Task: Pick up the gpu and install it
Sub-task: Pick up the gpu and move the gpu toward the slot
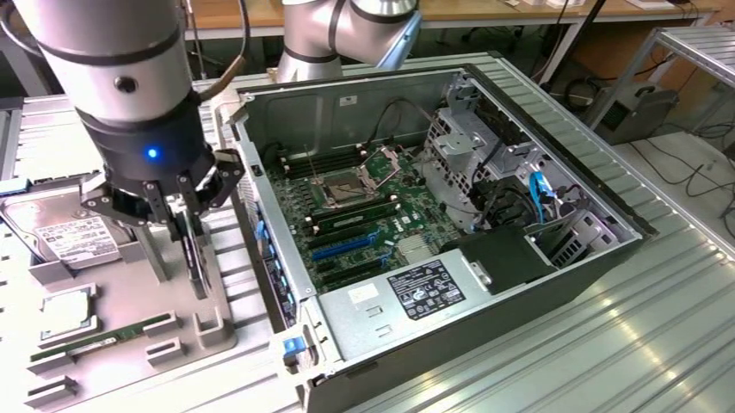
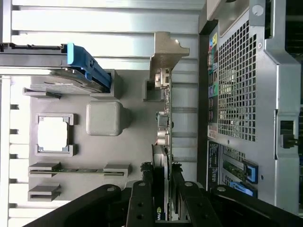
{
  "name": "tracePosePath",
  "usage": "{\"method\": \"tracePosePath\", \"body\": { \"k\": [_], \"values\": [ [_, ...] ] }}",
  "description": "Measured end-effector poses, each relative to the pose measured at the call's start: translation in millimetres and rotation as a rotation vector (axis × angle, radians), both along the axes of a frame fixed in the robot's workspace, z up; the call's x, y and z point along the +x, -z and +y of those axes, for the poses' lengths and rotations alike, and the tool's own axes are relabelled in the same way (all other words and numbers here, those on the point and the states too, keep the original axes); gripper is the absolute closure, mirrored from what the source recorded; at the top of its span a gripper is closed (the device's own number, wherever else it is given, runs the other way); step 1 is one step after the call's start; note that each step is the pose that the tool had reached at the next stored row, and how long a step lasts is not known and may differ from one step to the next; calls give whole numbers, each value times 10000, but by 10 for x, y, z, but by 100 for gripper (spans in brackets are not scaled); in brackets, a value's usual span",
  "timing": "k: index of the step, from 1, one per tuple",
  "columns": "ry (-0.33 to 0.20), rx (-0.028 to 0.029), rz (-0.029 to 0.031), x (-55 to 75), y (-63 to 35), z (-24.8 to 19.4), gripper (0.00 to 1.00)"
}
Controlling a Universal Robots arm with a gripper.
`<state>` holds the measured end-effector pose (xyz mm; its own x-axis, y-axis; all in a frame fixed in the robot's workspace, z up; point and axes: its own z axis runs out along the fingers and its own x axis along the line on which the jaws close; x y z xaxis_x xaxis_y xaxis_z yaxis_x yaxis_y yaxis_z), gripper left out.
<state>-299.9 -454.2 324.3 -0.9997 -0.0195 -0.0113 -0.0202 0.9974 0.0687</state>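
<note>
Right now the black two-fingered end effector [image 1: 184, 249] hangs low over the flat grey plastic holder tray [image 1: 115, 297] on the ribbed metal desk [image 1: 574, 361]. The gpu [image 1: 200, 271], a thin flat black card, hangs in the end effector's grip, lifted out of its slot in that tray. It probably stood upright there so fingers could come down on both of its flat sides. The end effector is mostly closed, with a finger on each side of the card and tight against it. The fingers are squeezing it, not just sitting beside it. In the wrist view the card [image 2: 163, 156] runs away from the end effector [image 2: 162, 175] to its bent silver metal bracket [image 2: 166, 54] at the far end. The tray keeps a silver labelled hard drive [image 1: 69, 232], a square shiny chip [image 1: 67, 311] and a narrow green memory stick [image 1: 98, 337], each in its own spot so nothing slides. The big open grey computer case [image 1: 287, 112] lies on its side just beside the tray. Its blue card slots [image 1: 344, 247] face up, which looks handy for pushing a card in from above.
</note>
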Motion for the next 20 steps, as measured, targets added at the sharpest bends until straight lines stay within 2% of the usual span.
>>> {"method": "tracePosePath", "body": {
  "k": [7, 10, 11, 13, 20],
  "values": [
    [-11, 1, 9, 32, -312, -2, 74],
    [-11, 1, 15, 65, -497, -12, 74],
    [-11, 2, 16, 90, -605, -22, 74],
    [-12, 4, 20, 128, -749, -41, 74],
    [-11, 34, 55, 316, -1121, -118, 74]
  ]
}}
